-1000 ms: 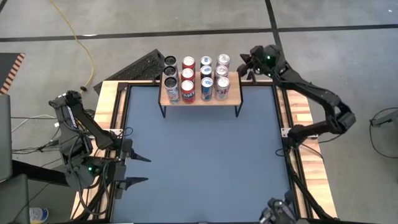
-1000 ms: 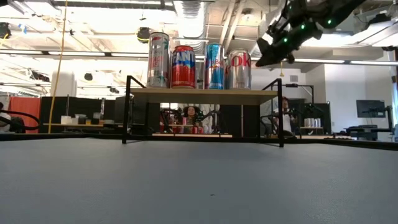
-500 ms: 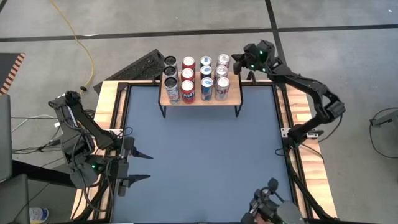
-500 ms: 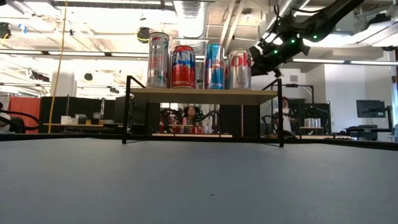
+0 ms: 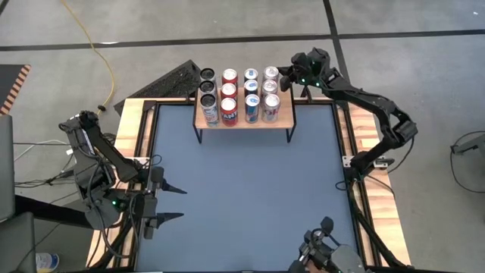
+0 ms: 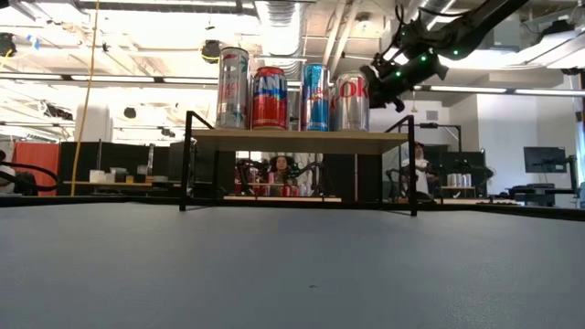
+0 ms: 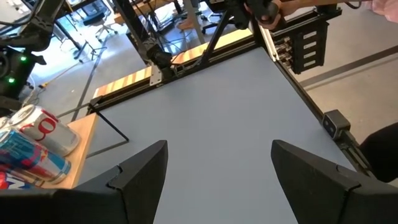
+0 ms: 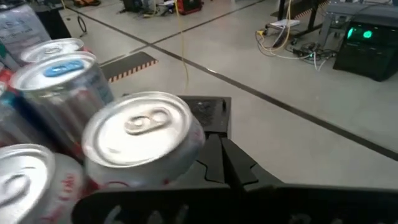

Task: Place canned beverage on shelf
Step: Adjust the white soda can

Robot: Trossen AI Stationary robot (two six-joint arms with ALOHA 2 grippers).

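- Shelf (image 5: 244,120) stood at far edge of table (image 5: 250,197), light-wood top on thin black legs.
- Cans (image 5: 240,94) filled the top: four columns, three rows, all upright.
- Right gripper (image 5: 283,73) hovered just beside the rear can in the right-hand column (image 5: 271,73), fingers together, holding nothing; contact w/ that can could not be confirmed, possibly touching.
- Left gripper (image 5: 171,205) hovered high over left side of table, well apart from shelf, fingers apart, empty.
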